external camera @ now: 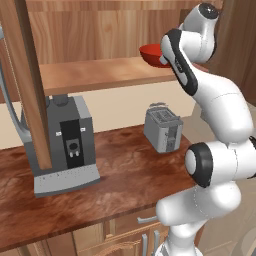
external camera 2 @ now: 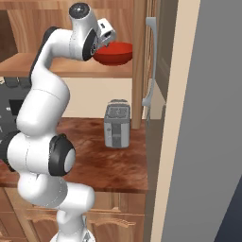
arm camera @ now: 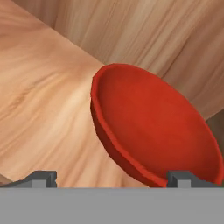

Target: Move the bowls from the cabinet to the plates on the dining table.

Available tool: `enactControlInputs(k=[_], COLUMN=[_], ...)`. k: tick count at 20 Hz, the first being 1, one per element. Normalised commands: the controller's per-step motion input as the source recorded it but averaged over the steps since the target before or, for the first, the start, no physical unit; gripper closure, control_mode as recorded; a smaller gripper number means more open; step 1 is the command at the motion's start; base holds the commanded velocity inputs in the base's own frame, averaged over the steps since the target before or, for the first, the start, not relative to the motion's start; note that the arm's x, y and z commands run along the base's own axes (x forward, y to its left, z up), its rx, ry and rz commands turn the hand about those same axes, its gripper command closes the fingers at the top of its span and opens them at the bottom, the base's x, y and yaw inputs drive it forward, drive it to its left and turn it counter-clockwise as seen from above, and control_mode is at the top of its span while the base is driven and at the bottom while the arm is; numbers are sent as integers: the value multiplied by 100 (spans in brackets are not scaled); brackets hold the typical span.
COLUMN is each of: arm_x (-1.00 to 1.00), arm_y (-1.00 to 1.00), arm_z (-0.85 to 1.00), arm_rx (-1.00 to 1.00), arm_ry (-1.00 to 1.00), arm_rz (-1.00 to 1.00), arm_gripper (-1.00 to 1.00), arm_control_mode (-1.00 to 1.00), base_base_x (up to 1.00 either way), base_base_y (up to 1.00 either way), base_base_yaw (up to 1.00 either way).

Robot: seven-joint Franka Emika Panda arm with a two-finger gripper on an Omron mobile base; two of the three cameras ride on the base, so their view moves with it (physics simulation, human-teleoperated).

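The gripper (arm camera: 111, 177) is hovering, jaws wide apart, just before the red bowl (arm camera: 157, 127) (round, mouth facing up) sitting on the shelf (arm camera: 48, 109).

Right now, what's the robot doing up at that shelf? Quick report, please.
Pincer open, empty, nosing up to red bowl. Bowl sits on cabinet shelf, not gripped. Nothing between pincer and bowl.

Your arm (external camera 2: 42, 113) is raised high and folded forward; the gripper (arm camera: 111, 178) has its jaws spread fully wide, gripping nothing.
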Motion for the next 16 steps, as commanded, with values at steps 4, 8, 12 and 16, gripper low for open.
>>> enactControlInputs(k=[4,8,12,16], arm_x=[33,19,0,3], arm_y=[3,0,0,0], arm_z=[0,0,0,-17], arm_rx=[-5,0,0,0], arm_ry=[7,4,1,0], arm_rz=[0,0,0,0], arm_gripper=[-100,-100,-100,-100], arm_control_mode=[-100,-100,-100,-100], base_base_x=[0,0,0,0], base_base_y=[0,0,0,0], base_base_yaw=[0,0,0,0])
